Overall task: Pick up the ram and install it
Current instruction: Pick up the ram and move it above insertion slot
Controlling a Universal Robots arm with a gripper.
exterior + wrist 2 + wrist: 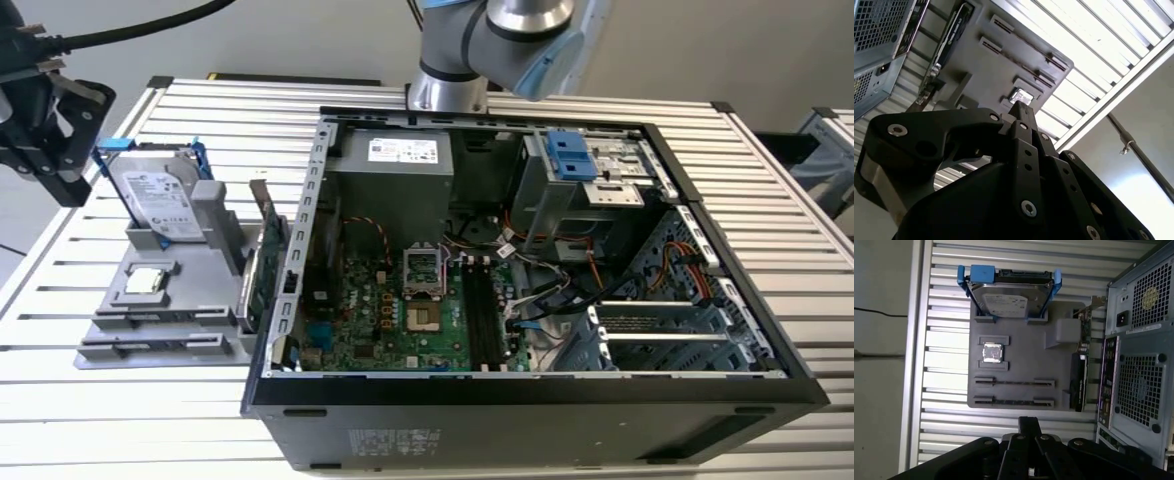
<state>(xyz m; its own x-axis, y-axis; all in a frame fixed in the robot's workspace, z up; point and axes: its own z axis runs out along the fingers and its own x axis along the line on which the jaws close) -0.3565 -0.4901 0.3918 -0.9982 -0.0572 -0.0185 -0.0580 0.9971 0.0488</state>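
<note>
The ram is in view. My gripper (64, 185) hangs above the table at the exterior view's left, beside the grey parts holder (187, 300). In both wrist views its black fingers (1029, 426) (1019, 111) are pressed together with nothing visible between them. Below the gripper, the holder's two long narrow slots (1014, 383) each hold a ram stick. The open computer case (534, 400) lies at the exterior view's right, with the green motherboard (387, 310) and its dark memory slots (483, 310) exposed.
The holder carries a silver hard drive (1009, 297) with blue rails, a small square chip (993, 352) and a green expansion card (1079, 375) standing on edge next to the case wall. The table is slatted aluminium (134, 420). Loose cables (561, 280) lie inside the case.
</note>
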